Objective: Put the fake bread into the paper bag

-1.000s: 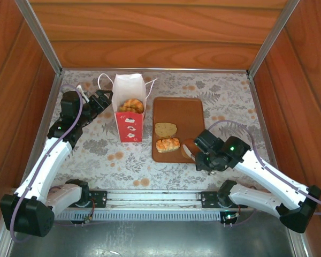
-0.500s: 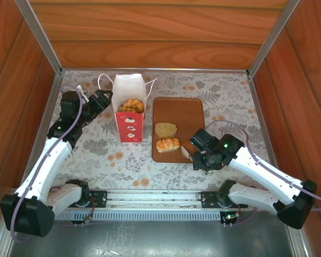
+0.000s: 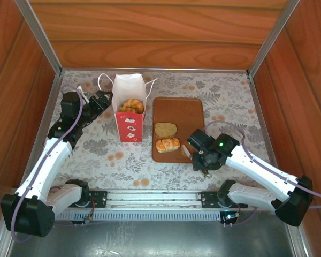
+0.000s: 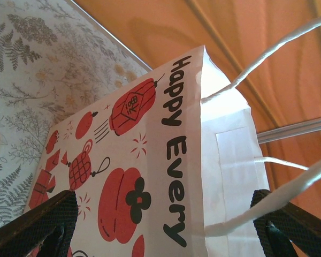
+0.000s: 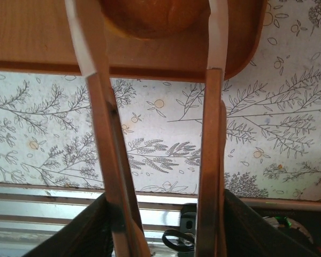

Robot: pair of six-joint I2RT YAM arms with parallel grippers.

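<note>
The paper bag (image 3: 129, 115) is seen upright in the upper left of the top view, on the flowered table (image 3: 224, 96), with a croissant (image 3: 131, 105) lying in its open mouth. Just right of it the brown tray (image 3: 179, 110) is laid flat; a bread slice (image 3: 165, 129) and a glazed loaf (image 3: 167, 144) are found on its lower half, the slice above the loaf. The left gripper (image 3: 103, 100) is held just beside the bag's left face with its jaws spread wide, nothing being grasped; in its wrist view the printed side of the bag is framed between the two dark fingertips (image 4: 43, 225). The right gripper (image 3: 190, 152) is placed at the tray's lower right corner. In its wrist view a round bun (image 5: 144, 21) on the tray is straddled at the top of the frame, the tips of the held tongs being set close against both flanks; whether it is truly clamped cannot be told.
</note>
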